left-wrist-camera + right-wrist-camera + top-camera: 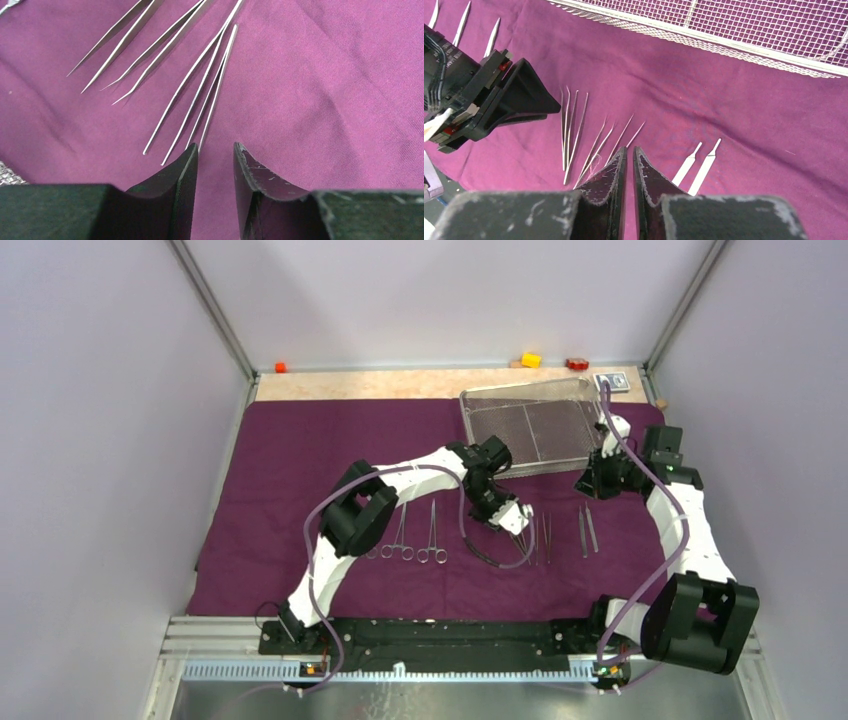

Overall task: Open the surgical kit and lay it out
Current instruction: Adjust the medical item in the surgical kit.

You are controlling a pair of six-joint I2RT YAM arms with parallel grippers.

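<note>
The cloth (325,75) under me is a matt purple weave, soft and creased, and the tweezers (198,90) lying on it are slim bare steel with a bright, smooth shine. My left fingers (175,185) and right fingers (651,185) are black, dull and scuffed with pale scratches, and whether that is hard plastic or rubber I can't quite tell. The right pair has worn grey edges. The tray (724,42) is silvery wire mesh with a smooth metal rim, and the strip of board (400,383) beyond the cloth is pale, speckled and matt.
</note>
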